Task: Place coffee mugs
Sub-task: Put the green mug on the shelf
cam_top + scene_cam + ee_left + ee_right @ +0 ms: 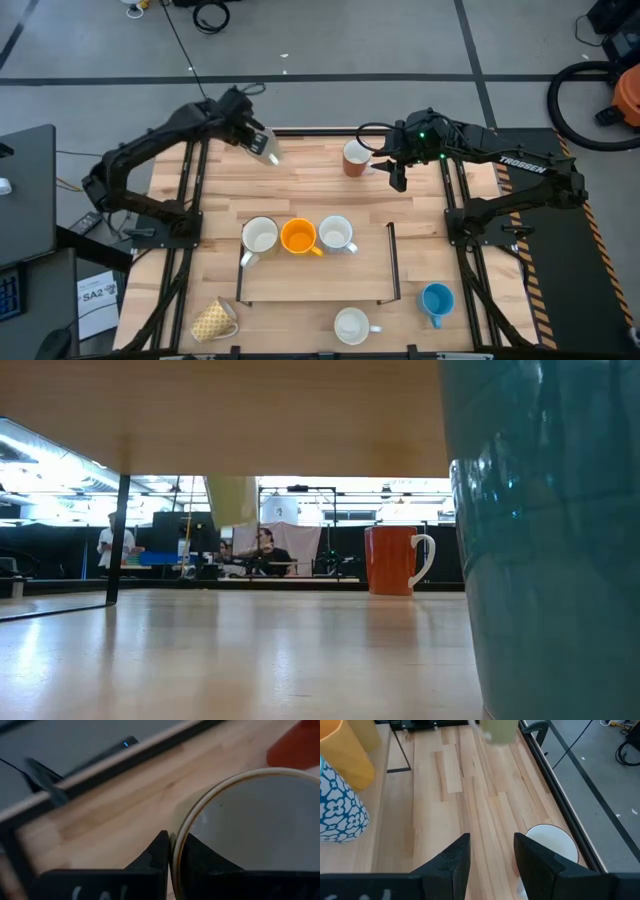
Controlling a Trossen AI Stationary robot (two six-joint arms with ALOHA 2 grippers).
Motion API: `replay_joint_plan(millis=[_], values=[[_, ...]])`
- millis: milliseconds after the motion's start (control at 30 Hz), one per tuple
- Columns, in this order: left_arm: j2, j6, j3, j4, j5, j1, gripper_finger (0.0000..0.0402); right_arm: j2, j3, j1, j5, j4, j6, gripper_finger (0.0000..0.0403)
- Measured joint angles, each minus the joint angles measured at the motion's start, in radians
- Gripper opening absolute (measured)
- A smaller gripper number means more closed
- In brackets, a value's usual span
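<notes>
Pinching only the cream mug's (250, 835) rim, the closed left end effector (172, 852) risks a slip onto the surface (320, 175), while the right end effector (490, 852) hangs open beside the reddish-brown mug (355, 158).

Three mugs (298, 236) in a row mid-table (320, 180); others scattered around.

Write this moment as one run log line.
left gripper: shut on cream mug rim | right gripper: open beside reddish-brown mug

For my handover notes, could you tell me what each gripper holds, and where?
The left gripper pinches a cream mug by its rim; the right gripper holds nothing.
</notes>
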Motion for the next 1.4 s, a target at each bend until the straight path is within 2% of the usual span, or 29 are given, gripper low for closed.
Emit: replay_joint_plan(millis=[333,600,800,1033,1400], values=[[0.000,-0.040,0.446,-0.374,-0.025,-0.079,0.0033,0.000,0.000,0.000,0.000,0.000,0.000,0.0156],[0.000,-0.242,0.643,-0.572,-0.023,-0.244,0.0033,0.000,0.000,0.000,0.000,0.000,0.000,0.0156],[0.001,-0.416,0.696,-0.623,0.004,-0.408,0.0033,0.000,0.000,0.000,0.000,0.000,0.000,0.0156],[0.012,-0.637,0.701,-0.619,0.084,-0.637,0.0033,0.000,0.000,0.000,0.000,0.000,0.000,0.0156],[0.077,-0.957,0.701,-0.530,0.077,-0.983,0.0033,0.000,0.000,0.000,0.000,-0.003,0.000,0.0156]])
